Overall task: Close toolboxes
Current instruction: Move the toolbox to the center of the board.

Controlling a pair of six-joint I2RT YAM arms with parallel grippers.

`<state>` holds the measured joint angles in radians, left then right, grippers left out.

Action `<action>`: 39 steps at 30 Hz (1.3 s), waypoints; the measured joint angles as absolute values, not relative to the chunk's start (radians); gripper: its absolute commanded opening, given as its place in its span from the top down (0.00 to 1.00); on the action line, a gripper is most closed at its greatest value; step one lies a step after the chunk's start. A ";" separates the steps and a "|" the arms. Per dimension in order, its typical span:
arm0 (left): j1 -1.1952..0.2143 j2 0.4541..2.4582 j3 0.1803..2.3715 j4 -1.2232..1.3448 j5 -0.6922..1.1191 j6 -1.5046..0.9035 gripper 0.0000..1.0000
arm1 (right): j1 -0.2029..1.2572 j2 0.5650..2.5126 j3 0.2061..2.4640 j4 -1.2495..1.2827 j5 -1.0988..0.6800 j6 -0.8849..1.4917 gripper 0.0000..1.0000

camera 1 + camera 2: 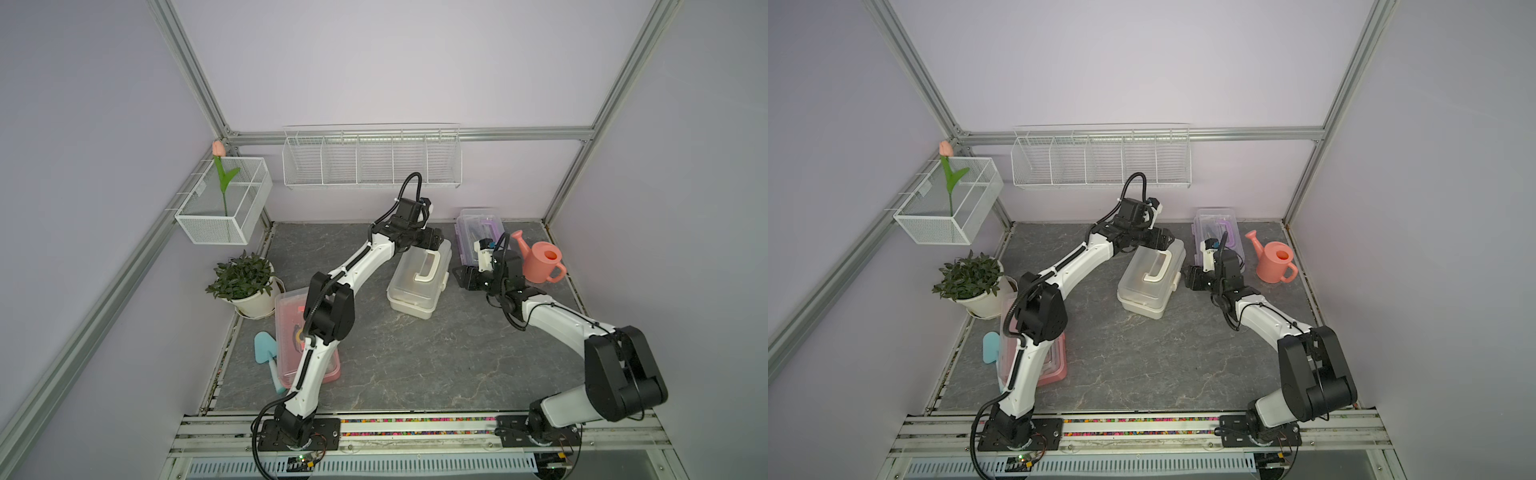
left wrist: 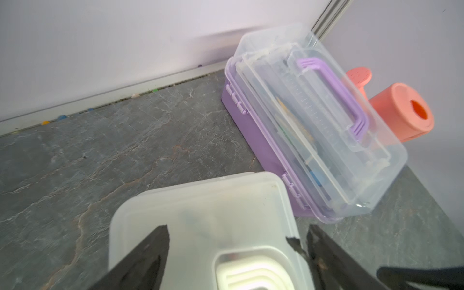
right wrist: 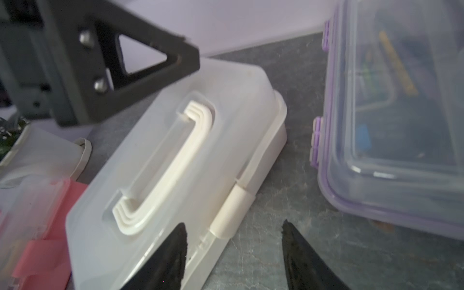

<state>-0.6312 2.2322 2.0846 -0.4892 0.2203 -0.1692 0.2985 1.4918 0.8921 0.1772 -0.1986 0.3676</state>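
We are working over the grey slate tabletop [image 1: 415, 365], where three toolboxes are sitting. The white toolbox [image 1: 415, 291] is lying at the centre with its lid down. The purple toolbox [image 1: 478, 226] is standing far right by the back wall, lid also down. The pink toolbox [image 1: 286, 345] is sitting near left, half hidden under the left arm, so we cannot tell its state.

The left gripper [image 2: 236, 227] is hovering spread over the far end of the white lid, pinching nothing; whether it is touching, we cannot tell. The right gripper [image 3: 233, 224] is facing that box's right side, jaws apart and empty, with the white latch [image 3: 232, 206] just ahead.

We are judging the latch as not surely snapped. A push on it while the lid is not being braced could send the box sliding left on the smooth slate. A wide swing could knock the purple toolbox just beside.
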 measured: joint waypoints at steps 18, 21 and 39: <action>-0.625 1.851 1.637 -0.340 0.103 -0.231 0.01 | 0.263 1.956 1.357 0.156 -0.297 0.384 0.37; -0.622 1.838 1.604 -0.348 0.094 -0.236 0.01 | 0.260 1.998 1.415 0.147 -0.331 0.376 0.38; -0.619 1.728 1.462 -0.356 -0.020 -0.264 0.01 | 0.290 1.942 1.261 0.244 -0.455 0.389 0.40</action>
